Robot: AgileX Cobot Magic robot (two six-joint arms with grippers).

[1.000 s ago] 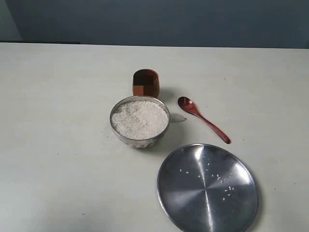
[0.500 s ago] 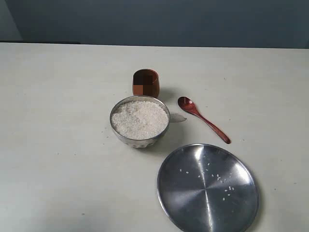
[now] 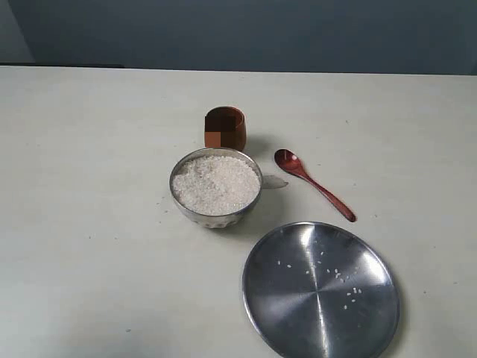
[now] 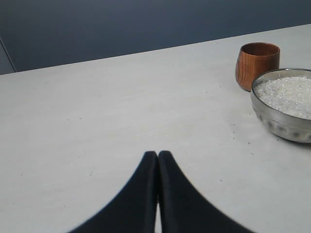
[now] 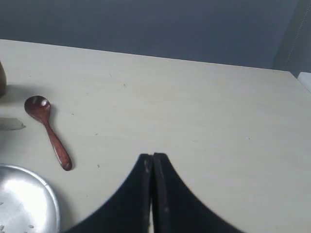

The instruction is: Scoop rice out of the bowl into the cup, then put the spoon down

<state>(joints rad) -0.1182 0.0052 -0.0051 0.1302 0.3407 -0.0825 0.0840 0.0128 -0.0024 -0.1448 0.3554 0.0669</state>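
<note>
Right gripper (image 5: 152,156) pressed together, empty, well apart from the bowl (image 3: 215,218); left gripper (image 4: 157,154) likewise. Spoon (image 3: 313,184) lies on the desk (image 3: 89,186) just right of the bowl, cup (image 3: 225,128) just behind it. Nothing has moved; scooping not begun.

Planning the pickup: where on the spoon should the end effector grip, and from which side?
I'd grip the spoon by its handle, mid-length, straight down from above, closing across its width. It lies flat; the thin handle points away from the bowl with nothing beside it, while the oval head is wider and nearer the bowl.
</note>
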